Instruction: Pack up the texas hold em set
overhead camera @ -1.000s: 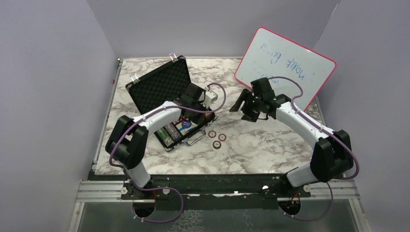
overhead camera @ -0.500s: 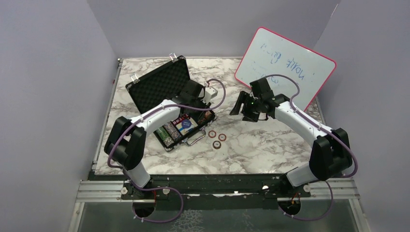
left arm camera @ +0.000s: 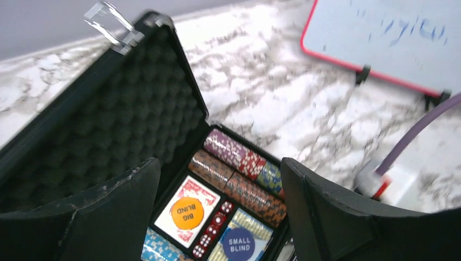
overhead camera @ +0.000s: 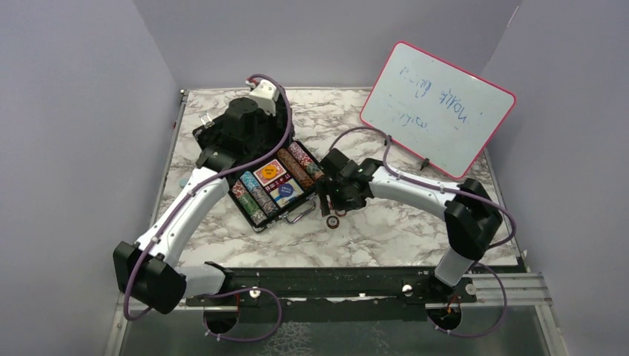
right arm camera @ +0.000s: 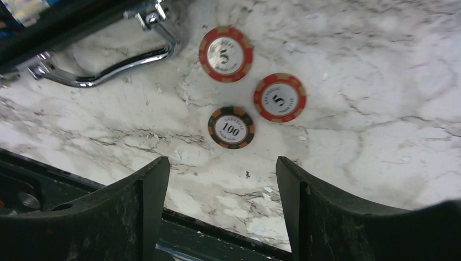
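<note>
Status: the case sits open on the bench, left of centre, with the lid propped up at the back. Inside we see rows of chips, a line of red dice, the orange Big Blind button and the blue Small Blind button.

Three strays lie flat on the bench just beside the chrome handle: a red 5 chip, a second red 5 chip and a black 100 chip. They sit near each other, and we see none touching.

The left fingers hover over the foam side of the lid, spread wide and holding nothing. The right fingers hang above the strays, also spread wide and empty. The 100 is nearest their gap.

Our read: strays go in, then the lid comes down.

- **Chips:** they look thin, rigid and light, and probably slick on the marble. The top face gives no purchase, so we'd pinch across the rim with the fingers low to the bench.
- **Order:** we'd take the 100 first. The neighbours are near enough that wide fingers could knock a 5.
- **Lid:** it looks stiff, hinged and light. We'd push on its top edge rather than pinch the foam.
- **Case base:** loaded with chips, it should stay put.
</note>
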